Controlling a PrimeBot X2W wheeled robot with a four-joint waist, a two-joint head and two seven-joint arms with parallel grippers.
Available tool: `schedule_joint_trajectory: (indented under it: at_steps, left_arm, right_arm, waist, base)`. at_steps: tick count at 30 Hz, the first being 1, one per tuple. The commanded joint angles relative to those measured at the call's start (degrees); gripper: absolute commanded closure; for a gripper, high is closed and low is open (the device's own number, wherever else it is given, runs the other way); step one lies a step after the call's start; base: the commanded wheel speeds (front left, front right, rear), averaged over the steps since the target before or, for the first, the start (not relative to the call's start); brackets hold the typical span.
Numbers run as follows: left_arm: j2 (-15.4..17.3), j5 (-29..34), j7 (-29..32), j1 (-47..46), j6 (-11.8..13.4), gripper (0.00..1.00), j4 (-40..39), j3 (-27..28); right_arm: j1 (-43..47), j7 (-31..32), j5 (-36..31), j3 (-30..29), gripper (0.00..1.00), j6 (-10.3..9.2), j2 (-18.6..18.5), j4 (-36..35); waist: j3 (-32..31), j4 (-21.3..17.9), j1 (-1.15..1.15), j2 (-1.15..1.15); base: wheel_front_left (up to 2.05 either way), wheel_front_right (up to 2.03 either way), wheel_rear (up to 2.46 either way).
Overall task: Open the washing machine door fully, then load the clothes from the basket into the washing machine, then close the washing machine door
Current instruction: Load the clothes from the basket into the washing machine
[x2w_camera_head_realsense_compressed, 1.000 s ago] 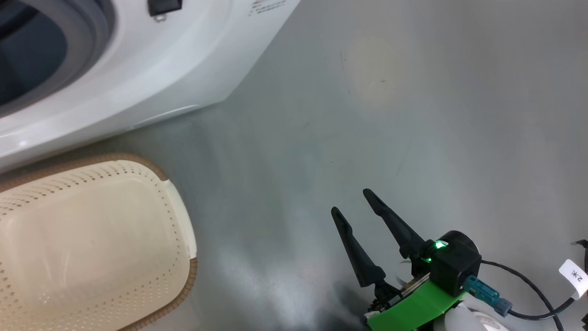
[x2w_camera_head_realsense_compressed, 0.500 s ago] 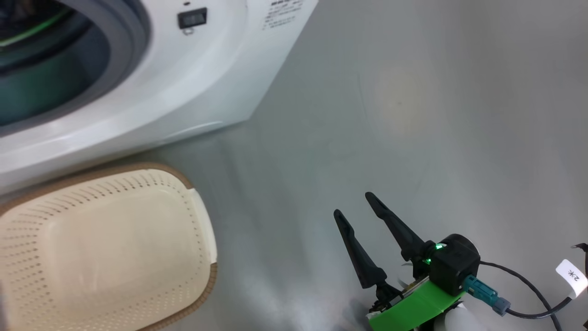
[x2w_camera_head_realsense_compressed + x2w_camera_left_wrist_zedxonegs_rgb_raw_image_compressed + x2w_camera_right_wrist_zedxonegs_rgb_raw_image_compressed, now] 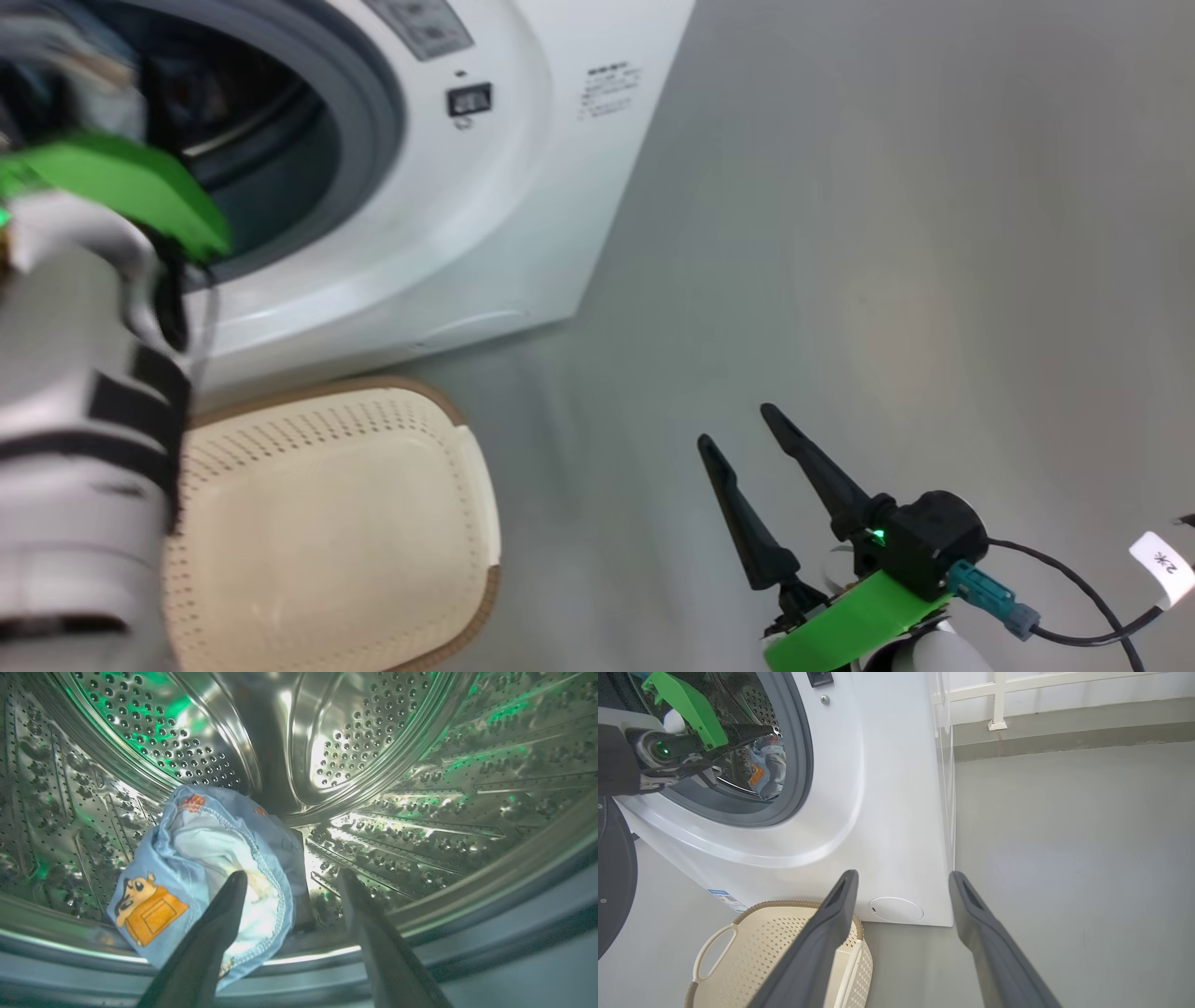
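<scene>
Clothes sit in the drum just past your open left gripper. Right wrist view adds the open door.

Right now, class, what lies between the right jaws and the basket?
Only bare grey floor, seen in the head view. The right jaws stand open and hold nothing; the basket is empty.

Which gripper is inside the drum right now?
The left gripper: its open fingers reach into the steel drum by the clothes. The right gripper hangs open above the floor.
</scene>
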Motion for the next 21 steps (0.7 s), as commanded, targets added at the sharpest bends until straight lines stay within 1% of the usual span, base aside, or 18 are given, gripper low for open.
schedule_joint_trajectory:
  at_steps: [1, 9, 14, 17, 21]
  left_arm:
    - [1.17, -0.36, -0.35, 2.54, -0.30, 0.00, -2.31, 1.03]
    - [-3.35, -1.66, -0.36, 14.82, -0.30, 0.00, -10.66, 1.56]
    - [-4.38, -2.71, -0.36, 22.21, -1.06, 0.00, -16.31, -0.64]
    - [-4.46, -6.19, -0.36, 27.46, -1.90, 0.00, -20.13, -4.10]
    - [-4.48, -9.11, -0.37, 34.66, 0.19, 0.00, -26.87, -9.53]
  right_arm:
    - [1.50, -0.27, 0.49, 0.79, 0.00, 0.16, -0.10, -0.93]
    - [2.82, -0.27, -1.05, -3.17, 0.00, 0.16, -0.10, -0.43]
    - [3.68, -0.27, -1.47, -5.12, 0.00, 0.16, -0.10, -0.78]
    - [4.42, -0.27, -1.45, -5.72, 0.00, 0.16, -0.10, -0.78]
    - [5.87, -0.27, -1.41, -6.28, 0.00, 0.16, -0.10, -0.83]
  waist:
    - [-3.63, 3.18, 0.00, 0.00]
    - [-8.42, 8.32, 0.00, 0.00]
    - [-11.10, 10.61, 0.00, 0.00]
    - [-12.97, 11.40, 0.00, 0.00]
    - [-15.24, 12.44, 0.00, 0.00]
  base:
    - [0.00, 0.00, 0.00]
    - [0.00, 0.00, 0.00]
    - [0.00, 0.00, 0.00]
    - [0.00, 0.00, 0.00]
    - [0.00, 0.00, 0.00]
